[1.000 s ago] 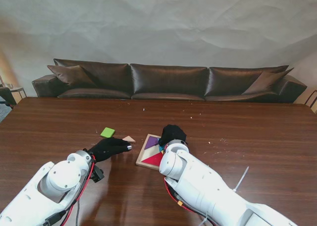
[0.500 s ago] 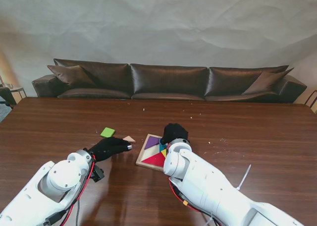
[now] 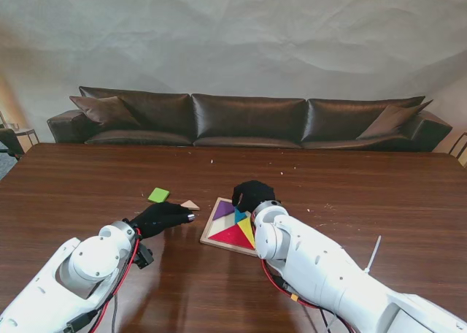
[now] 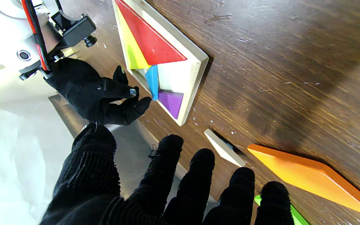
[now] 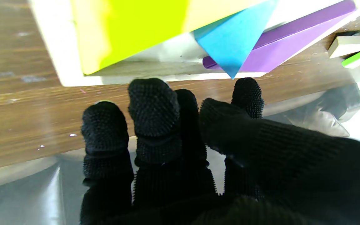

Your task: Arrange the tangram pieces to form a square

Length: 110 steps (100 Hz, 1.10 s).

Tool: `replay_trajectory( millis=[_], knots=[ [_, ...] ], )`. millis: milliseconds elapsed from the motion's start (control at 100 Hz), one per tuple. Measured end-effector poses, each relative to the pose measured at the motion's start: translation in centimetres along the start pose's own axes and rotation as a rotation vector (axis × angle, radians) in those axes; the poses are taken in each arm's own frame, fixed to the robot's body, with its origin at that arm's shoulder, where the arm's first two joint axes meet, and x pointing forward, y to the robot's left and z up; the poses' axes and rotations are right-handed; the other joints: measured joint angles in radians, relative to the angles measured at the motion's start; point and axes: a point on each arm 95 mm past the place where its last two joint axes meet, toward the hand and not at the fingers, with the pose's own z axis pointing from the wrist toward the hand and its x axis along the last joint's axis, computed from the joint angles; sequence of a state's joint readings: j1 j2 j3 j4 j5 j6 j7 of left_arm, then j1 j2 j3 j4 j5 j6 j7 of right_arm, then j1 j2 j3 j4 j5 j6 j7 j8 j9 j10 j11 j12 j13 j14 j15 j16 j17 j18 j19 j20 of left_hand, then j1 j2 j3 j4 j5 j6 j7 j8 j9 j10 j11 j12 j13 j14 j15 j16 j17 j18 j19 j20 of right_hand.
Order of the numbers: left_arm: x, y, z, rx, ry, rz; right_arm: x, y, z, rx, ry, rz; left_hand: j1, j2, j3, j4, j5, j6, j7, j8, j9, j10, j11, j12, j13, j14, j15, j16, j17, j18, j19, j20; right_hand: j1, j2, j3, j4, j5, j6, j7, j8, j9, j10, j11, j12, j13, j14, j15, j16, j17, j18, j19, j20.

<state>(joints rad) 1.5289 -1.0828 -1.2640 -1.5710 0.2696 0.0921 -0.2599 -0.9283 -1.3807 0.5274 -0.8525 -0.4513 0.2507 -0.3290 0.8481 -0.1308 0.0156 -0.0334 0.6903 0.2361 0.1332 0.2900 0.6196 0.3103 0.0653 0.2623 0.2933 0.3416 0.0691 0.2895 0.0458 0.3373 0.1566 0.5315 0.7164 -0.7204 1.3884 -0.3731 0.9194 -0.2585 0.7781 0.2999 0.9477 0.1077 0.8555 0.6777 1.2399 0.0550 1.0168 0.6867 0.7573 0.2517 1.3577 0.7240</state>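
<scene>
Tangram tray (image 3: 212, 238) partly filled, lying mid-table.
Right hand (image 3: 252, 194) is hovering at the tray's far edge, fingers loosely curled, gripping nothing; left hand (image 3: 160, 217) is resting spread, empty, near the orange piece (image 4: 311, 178) and green piece (image 3: 158, 195).

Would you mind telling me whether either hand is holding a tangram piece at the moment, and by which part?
Neither: left hand and right hand hold nothing.

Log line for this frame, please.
tray: red, yellow, blue, purple in | right hand: part shut, at far edge | left hand: open, idle | green piece: outside
</scene>
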Motion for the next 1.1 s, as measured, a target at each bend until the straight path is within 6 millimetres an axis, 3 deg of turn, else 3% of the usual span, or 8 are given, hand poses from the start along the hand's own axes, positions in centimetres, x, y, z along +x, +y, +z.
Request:
replay_trajectory(
  millis=[480, 1100],
  knots=[
    [-0.03, 0.05, -0.17, 0.000, -0.005, -0.001, -0.04, 0.03, 0.18, 0.037, 0.052, -0.071, 0.000, 0.000, 0.000, 0.000, 0.000, 0.000, 0.000, 0.000, 0.001, 0.000, 0.000, 0.000, 0.000, 0.000, 0.000, 0.000, 0.000, 0.000, 0.000, 0.000, 0.000, -0.001, -0.015, 0.000, -0.034, -0.037, -0.048, -0.005, -0.031, -0.004, 0.032, 0.037, -0.015, -0.020, 0.067, 0.016, -0.005, -0.001, 0.015, 0.006],
    [-0.07, 0.08, -0.35, 0.001, -0.008, -0.002, -0.50, 0.37, 0.11, 0.086, 0.052, -0.164, 0.000, 0.000, 0.000, 0.000, 0.000, 0.001, 0.000, 0.000, 0.001, 0.000, 0.000, 0.000, 0.000, 0.000, 0.000, 0.000, 0.000, 0.000, 0.000, 0.000, 0.010, 0.011, -0.020, 0.000, -0.095, -0.023, -0.083, -0.030, -0.064, -0.006, 0.043, 0.050, -0.015, -0.031, 0.087, 0.016, -0.003, -0.015, 0.027, 0.021]
  ],
)
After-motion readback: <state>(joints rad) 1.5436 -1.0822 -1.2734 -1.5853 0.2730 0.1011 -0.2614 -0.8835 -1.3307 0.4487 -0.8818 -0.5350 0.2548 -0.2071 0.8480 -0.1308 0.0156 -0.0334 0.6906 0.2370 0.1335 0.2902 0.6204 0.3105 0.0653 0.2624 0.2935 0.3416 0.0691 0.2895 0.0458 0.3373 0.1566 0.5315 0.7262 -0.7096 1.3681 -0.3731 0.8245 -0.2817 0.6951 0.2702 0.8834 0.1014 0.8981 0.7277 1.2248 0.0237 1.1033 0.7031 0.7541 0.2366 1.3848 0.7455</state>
